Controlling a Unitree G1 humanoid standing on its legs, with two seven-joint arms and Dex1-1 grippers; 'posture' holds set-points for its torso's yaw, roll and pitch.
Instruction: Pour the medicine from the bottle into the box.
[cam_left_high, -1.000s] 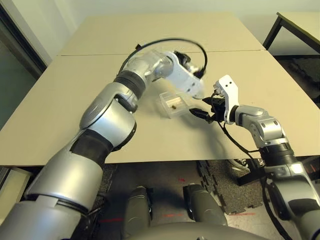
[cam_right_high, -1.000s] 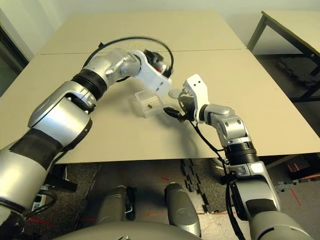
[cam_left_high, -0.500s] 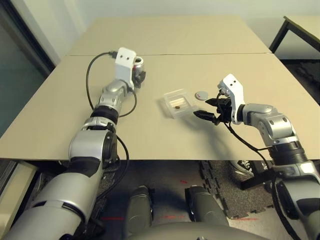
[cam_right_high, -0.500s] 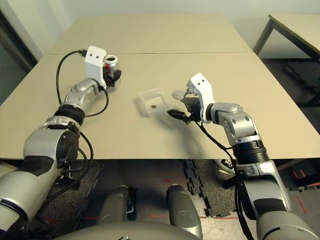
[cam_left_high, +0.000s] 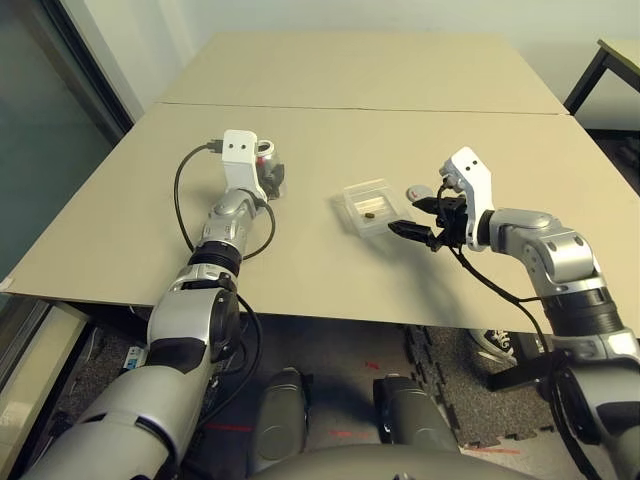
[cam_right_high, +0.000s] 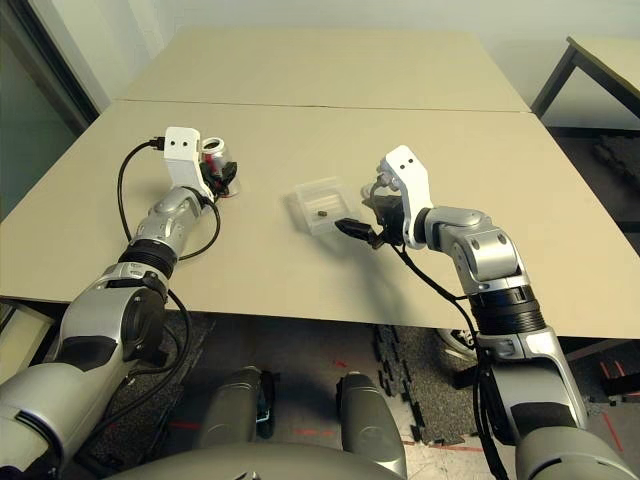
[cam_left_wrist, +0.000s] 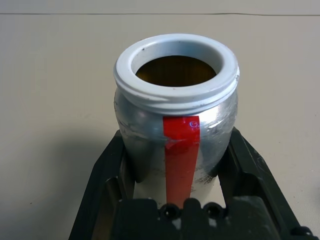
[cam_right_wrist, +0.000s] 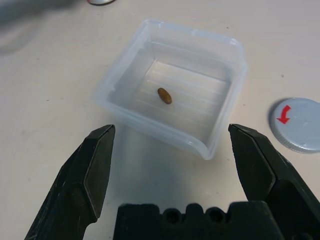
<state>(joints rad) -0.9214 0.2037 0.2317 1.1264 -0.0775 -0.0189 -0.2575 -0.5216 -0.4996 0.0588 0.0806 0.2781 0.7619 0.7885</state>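
Beige table (cam_left_high: 330, 110), seam running across the far half. On it: clear box (cam_right_wrist: 172, 107) near centre, grey cap (cam_right_wrist: 298, 124) with red arrow just beside the box, apart from it. Bottle (cam_left_wrist: 176, 115) stands upright on the table's left part, well apart from the box.

The right hand (cam_right_wrist: 170, 165) hangs with its two black fingers (cam_right_wrist: 95, 175) spread wide. Just beyond them the clear box (cam_right_wrist: 172, 107) sits on the pale worktop (cam_right_wrist: 50, 75), one brown pill (cam_right_wrist: 164, 95) inside it. A grey cap (cam_right_wrist: 298, 124) with a red arrow lies beside the box, past one fingertip.
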